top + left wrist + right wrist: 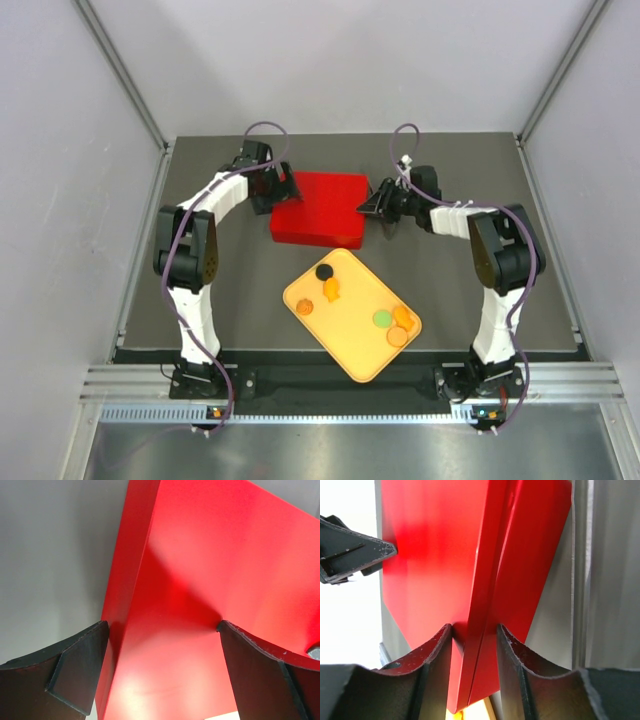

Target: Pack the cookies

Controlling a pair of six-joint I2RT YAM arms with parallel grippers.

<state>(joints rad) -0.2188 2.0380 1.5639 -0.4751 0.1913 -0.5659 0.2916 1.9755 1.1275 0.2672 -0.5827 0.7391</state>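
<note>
Several round cookies (331, 289) on a yellow plastic tray (350, 335)
Right gripper (474, 627) pinches a flat red box (320, 205); left gripper (162, 624) (other end) is spread wide.

orange cookies (331, 289) (305, 307) (403, 318) (397, 337): four
green cookie (381, 319): one
black cookie (323, 271): one
all cookies together: six
red box (320, 208): one
yellow tray (352, 358): one
claws: two, left claw (283, 190), right claw (372, 208)

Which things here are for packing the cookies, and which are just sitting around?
For the job:
cookies
yellow tray they lie on
red box
left gripper, open at the box's corner
right gripper, pinching the box's edge

Just there:
table
metal rail at the near edge
walls
</note>
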